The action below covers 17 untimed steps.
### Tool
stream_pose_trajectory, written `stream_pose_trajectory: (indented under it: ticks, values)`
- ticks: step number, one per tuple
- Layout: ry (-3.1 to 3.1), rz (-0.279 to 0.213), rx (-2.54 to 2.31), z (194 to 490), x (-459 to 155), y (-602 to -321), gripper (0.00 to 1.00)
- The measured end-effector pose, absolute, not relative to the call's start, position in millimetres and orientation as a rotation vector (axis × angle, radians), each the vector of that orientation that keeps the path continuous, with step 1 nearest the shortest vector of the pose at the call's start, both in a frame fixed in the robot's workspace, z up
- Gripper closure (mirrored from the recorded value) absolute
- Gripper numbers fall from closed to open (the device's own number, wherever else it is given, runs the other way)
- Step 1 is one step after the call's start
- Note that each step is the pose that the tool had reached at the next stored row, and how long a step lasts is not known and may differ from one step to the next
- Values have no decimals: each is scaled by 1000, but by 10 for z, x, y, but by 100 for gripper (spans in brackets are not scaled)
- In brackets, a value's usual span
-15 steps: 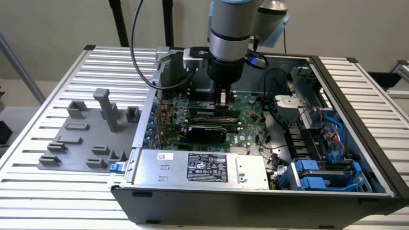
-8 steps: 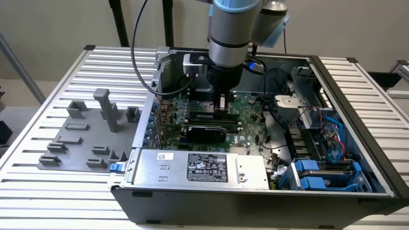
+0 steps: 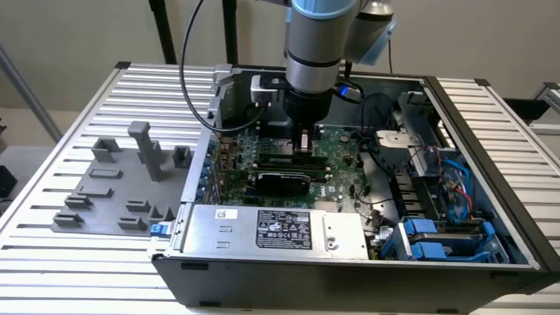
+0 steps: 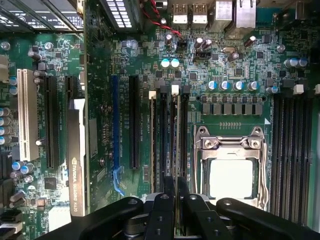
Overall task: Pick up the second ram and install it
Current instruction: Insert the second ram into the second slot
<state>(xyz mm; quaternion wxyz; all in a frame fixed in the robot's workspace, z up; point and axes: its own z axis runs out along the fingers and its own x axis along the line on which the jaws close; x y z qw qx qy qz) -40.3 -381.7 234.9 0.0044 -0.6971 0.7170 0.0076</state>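
Observation:
My gripper [image 3: 303, 149] hangs straight down inside the open computer case [image 3: 490, 164], over the motherboard's memory slots. In the wrist view its two black fingers [image 4: 169, 192] are pressed together on the second ram [image 4: 177, 135]. The ram is seen edge-on as a thin pale strip running along a black slot with a white latch [image 4: 174, 90] at its far end. It stands upright in line with that slot; whether it is fully seated I cannot tell. A similar strip [image 4: 152, 140] sits in a neighbouring slot.
Beside the slots lies the silver processor socket [image 4: 230, 177]. A black card [image 4: 77, 155] stands in an expansion slot on the other side. The grey fixture plate [image 3: 122, 190] lies outside the case at the exterior view's left. Cables and blue drive bays [image 3: 437, 239] crowd the right.

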Motion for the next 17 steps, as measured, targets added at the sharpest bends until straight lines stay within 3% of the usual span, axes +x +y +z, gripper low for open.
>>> stream_pose_trajectory:
  ticks: [17]
  values:
    - [2228,22,-2205,2300,-405,-3812,100]
